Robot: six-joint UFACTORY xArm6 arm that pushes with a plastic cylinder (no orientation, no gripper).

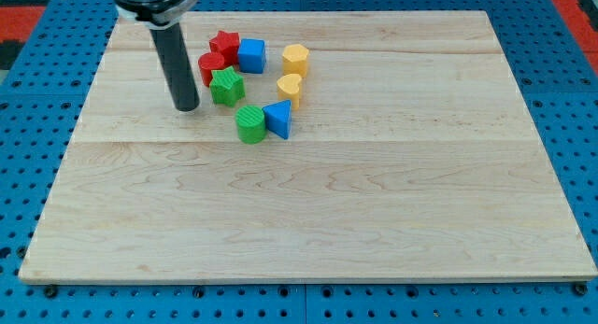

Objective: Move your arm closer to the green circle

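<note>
**Observer 1:** Camera view, item one: the wooden surface (374, 221) fills most of the frame and sits on a blue perforated base (570, 128). Item two: the dark rod (176, 67) enters from the view's top left and stands nearly upright.

**Observer 2:** Pincer status?

**Observer 1:** No pincer shows in this view; the arm ends in the rod only. My tip (187, 109) rests on the surface, to the view's left of the block cluster and touching no block.

**Observer 2:** Location of the green circle?

**Observer 1:** The green circle (250, 124) lies at the bottom of the cluster, to the right of the tip and slightly lower in the view, near but apart from it. A blue block (278, 119), roughly triangular, touches its right side.

**Observer 2:** Remaining blocks?

**Observer 1:** The green star (226, 86) sits between the tip and the rest of the cluster, just beside the rod. A red block (209, 68), shape unclear, touches the green star's upper left. The red star (224, 46) and the blue cube (251, 55) sit side by side at the cluster's top. The yellow hexagonal block (295, 59) stands to the right, with the yellow heart (291, 88) just below it.
</note>
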